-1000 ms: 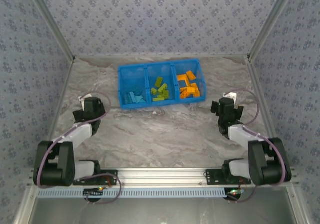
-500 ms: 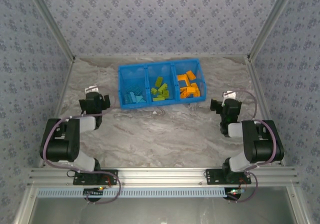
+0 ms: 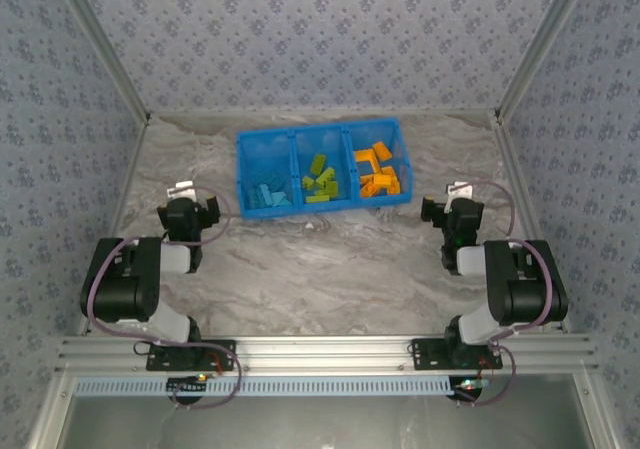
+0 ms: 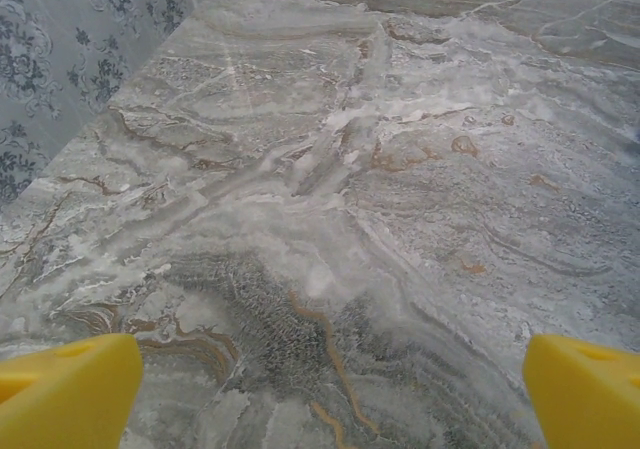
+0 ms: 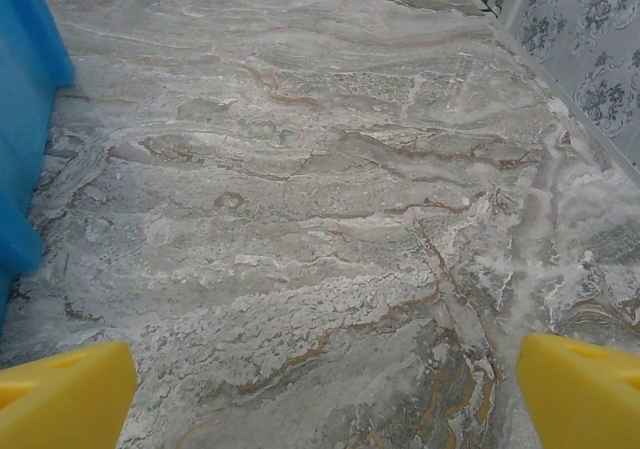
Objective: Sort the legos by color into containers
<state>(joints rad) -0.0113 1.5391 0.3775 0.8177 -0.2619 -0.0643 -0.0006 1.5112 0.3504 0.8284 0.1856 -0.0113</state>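
The left pincer (image 4: 322,394) hangs low over the marbled counter (image 4: 350,219), its yellow fingertips (image 4: 60,389) spread wide with nothing between them. The right pincer (image 5: 320,399) is the same, apart and empty, and the wall of the blue bin (image 5: 25,119) stands just off to its left. In the overhead view each arm is folded back near its own end of that bin, one on either side.

Every brick I can make out lies inside the bin. The light blue bricks (image 3: 265,197) are in the left compartment, the green bricks (image 3: 320,182) in the middle one and the orange bricks (image 3: 375,174) in the right one. By that the sorting looks finished, or very nearly.

If one needs shifting, these should handle as light, stiff pieces of hard plastic. They won't bend or crush, but the smooth sides may slip under a skewed pinch. The best hold is probably across two flat opposite sides (not over the studs), with the fingers coming straight down. In the heaps, neighbours lie touching, so a brick on top is the easier one to reach.
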